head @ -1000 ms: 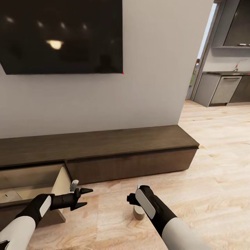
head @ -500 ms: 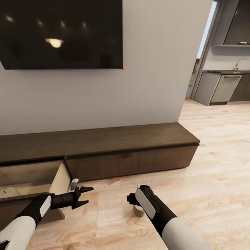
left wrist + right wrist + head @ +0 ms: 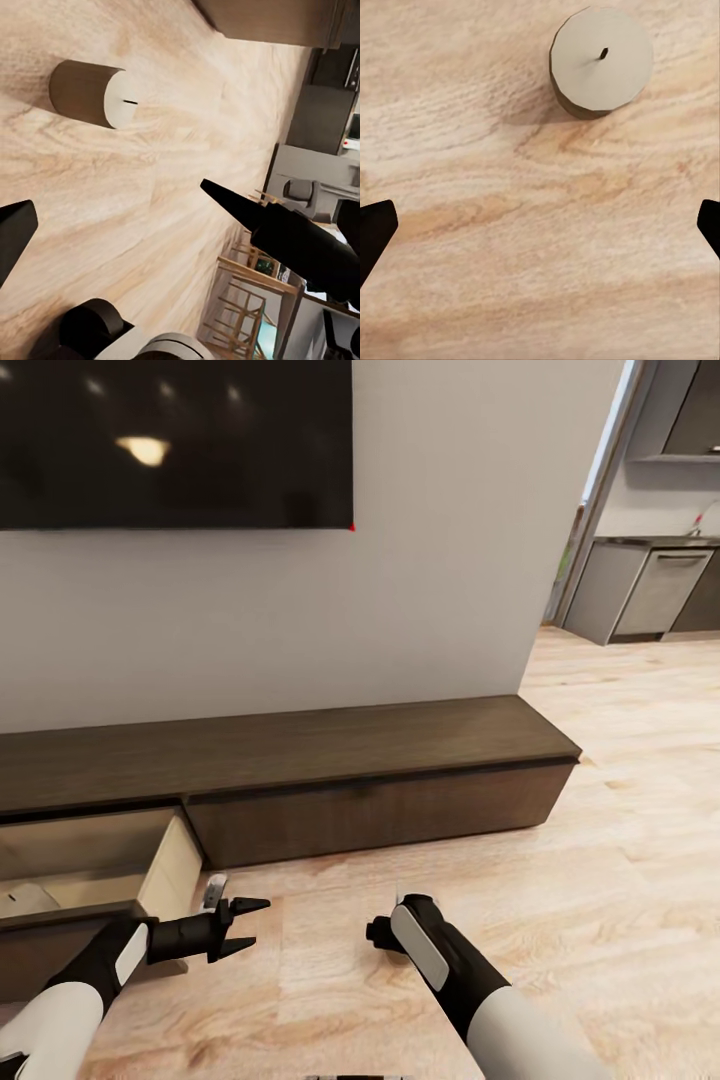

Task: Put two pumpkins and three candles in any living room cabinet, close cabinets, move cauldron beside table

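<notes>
The long dark-brown cabinet (image 3: pixel 380 745) runs along the wall, and its left drawer (image 3: pixel 165 865) is pulled out. A pale shape (image 3: pixel 25 900) lies inside the drawer, too cut off to name. One tan-grey candle (image 3: pixel 601 60) stands upright on the wood floor; it is also the candle (image 3: pixel 94 94) in the left wrist view. My right gripper (image 3: pixel 540 225) hangs open above the floor, with the candle off to one side of the gap between its fingertips. In the head view my right gripper (image 3: pixel 378 933) sits mostly behind its own wrist. My left gripper (image 3: pixel 245 926) is open and holds nothing, just off the drawer's corner.
A large black TV (image 3: pixel 175 445) hangs on the wall above the cabinet. At the right a doorway leads to grey kitchen units (image 3: pixel 655 595). Bare wood floor (image 3: pixel 620 840) spreads to the right of the cabinet's end.
The whole head view has shifted: TV and cabinet sit higher in the picture, so the camera moved. The candle under my right forearm has dropped out of that view. Both grippers keep their pose.
</notes>
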Robot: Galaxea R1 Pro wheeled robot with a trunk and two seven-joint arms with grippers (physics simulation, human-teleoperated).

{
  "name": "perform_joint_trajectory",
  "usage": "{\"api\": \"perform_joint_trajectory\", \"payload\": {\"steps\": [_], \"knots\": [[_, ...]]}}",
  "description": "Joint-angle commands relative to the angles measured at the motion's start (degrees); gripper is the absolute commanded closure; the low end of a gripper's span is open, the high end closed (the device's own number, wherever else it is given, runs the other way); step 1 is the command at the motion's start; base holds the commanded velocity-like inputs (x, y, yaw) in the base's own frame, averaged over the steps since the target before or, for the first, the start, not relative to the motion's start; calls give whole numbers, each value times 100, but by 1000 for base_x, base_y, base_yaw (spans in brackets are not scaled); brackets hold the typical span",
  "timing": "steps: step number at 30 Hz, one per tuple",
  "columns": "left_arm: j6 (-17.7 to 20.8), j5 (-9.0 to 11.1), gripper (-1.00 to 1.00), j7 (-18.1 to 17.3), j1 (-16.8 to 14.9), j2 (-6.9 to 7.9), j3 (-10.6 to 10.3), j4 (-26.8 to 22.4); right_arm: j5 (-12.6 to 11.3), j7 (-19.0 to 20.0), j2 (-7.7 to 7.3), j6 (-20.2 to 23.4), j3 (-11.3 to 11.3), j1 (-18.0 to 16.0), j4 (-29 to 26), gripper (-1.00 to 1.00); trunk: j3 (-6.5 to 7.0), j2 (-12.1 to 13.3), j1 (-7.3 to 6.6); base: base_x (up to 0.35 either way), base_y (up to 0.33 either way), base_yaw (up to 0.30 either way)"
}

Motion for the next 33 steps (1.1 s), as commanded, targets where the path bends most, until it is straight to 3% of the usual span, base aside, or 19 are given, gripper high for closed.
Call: {"api": "perform_joint_trajectory", "payload": {"steps": [1, 9, 33], "knots": [[1, 3, -100, 0, -1, -2, 1, 0, 6, -1, -2, -5, -4, -2, 55, -100, -23, -2, 2, 0, 0, 0], [1, 3, -100, 3, 1, -4, -7, 0, 454, -2, -48, -320, -60, -37, 397, -100, -200, -12, 23, 0, 0, 0], [1, 3, -100, 5, -1, -4, -1, 0, 525, 19, -51, -604, -11, -123, 588, -100, -732, -45, 85, 0, 0, 0]]}}
